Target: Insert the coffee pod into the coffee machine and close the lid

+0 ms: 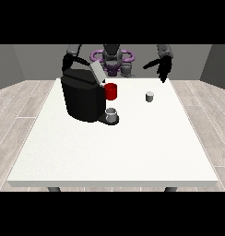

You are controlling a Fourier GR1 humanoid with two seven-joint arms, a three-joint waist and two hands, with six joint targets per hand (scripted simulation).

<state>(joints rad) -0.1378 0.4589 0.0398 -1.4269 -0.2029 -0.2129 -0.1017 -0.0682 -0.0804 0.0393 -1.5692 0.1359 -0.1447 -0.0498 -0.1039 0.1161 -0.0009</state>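
- Nearest you, a small grey cup (pixel 112 115) sits on the drip base of the boxy black coffee machine (pixel 83 97); you can't see what's in the cup.
- Above it, the machine's red pod holder juts from its front, contents hidden.
- The machine's grey lid (pixel 97 71) is tilted up.
- Your small pale cylindrical coffee pod (pixel 150 96) stands alone on the white table (pixel 109 152), right of the machine.
- Farther back, the hand at the view's right (pixel 162 66) hovers above and behind the pod, apart, fingers extended, holding nothing.
- The hand at the view's left (pixel 68 62) is at the machine's back; its fingers, you can't tell.
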